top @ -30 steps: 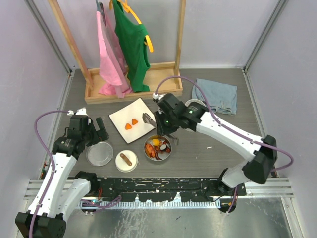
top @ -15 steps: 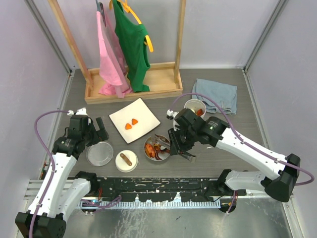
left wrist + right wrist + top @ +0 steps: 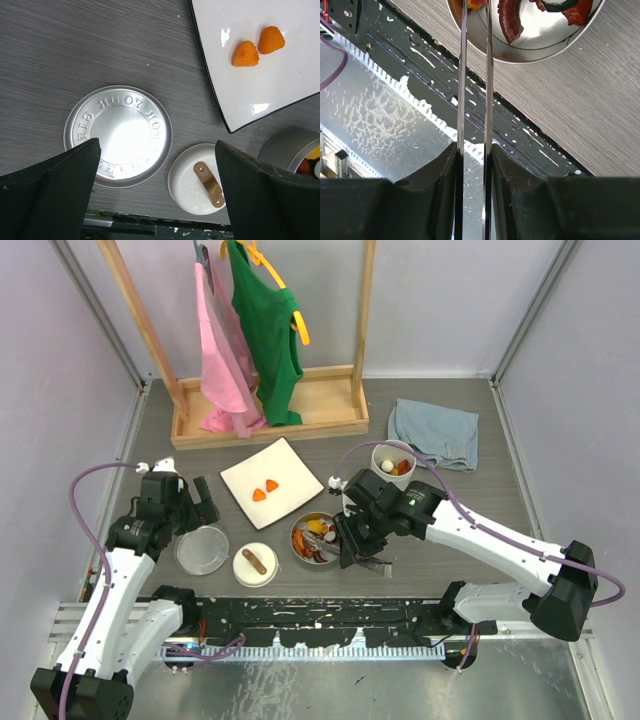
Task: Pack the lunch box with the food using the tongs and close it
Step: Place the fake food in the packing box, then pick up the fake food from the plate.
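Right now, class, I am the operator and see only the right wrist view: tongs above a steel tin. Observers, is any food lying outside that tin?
Observer: Yes, two orange pieces lie on the white plate.
Operator: Anything else?
Observer: More food sits in the white bowl.
Operator: Where is the lid?
Observer: The lid lies flat on the table, below the open left gripper.
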